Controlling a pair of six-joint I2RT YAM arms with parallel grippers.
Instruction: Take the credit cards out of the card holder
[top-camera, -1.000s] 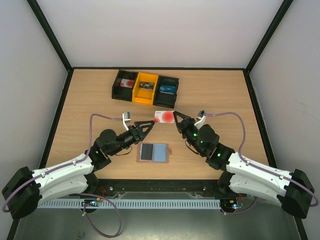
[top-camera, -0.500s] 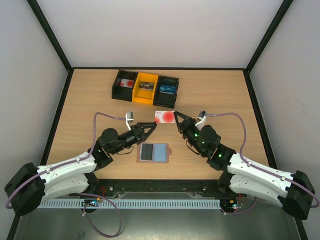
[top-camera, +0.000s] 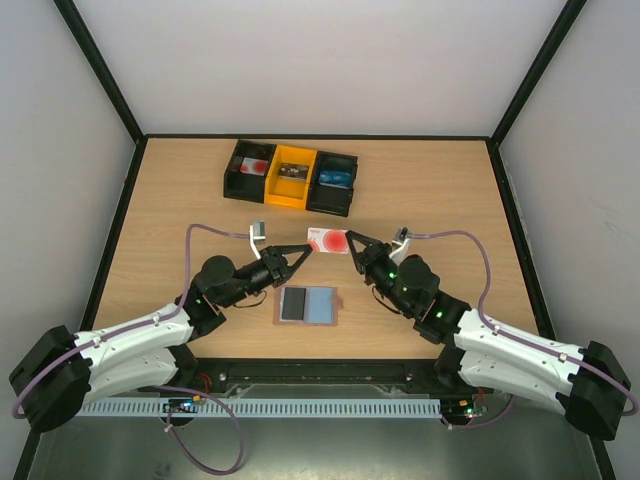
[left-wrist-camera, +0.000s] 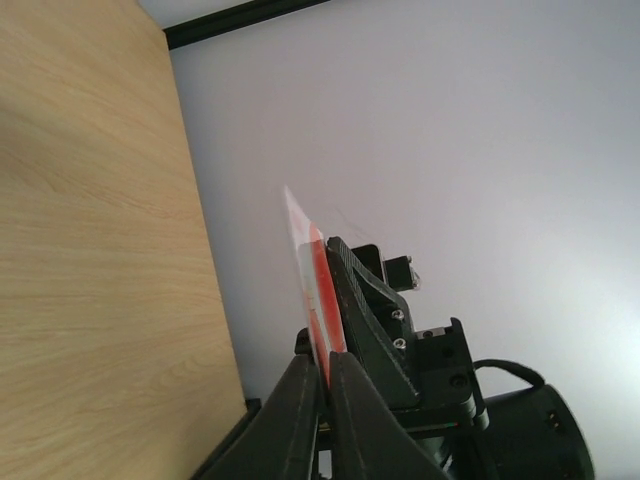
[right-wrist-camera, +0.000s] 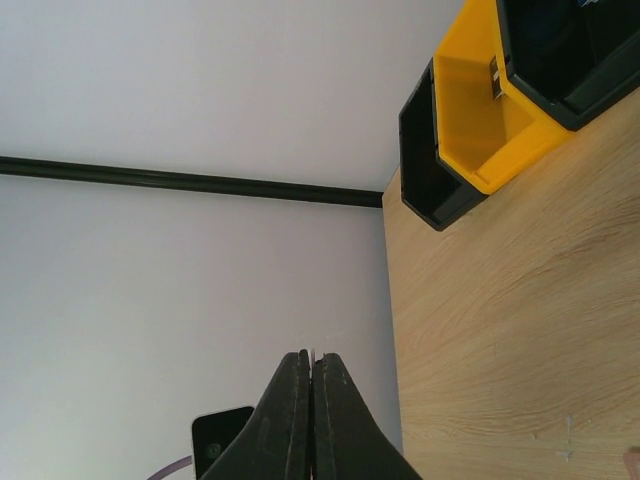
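The right hand (top-camera: 351, 244) is pinched on one end of the red card (top-camera: 328, 239) — the left hand (top-camera: 306, 250) on the other — held above the bench (top-camera: 430, 190), beyond the holder (top-camera: 307, 304).

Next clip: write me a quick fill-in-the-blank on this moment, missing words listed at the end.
The left tool and the right tool both pinch the same ___ card, held in the air.
The card holder lies flat on the ___, with neither tool touching it.
The row of bins at the far side has ___ bins.
Missing words: reddish; table; three.
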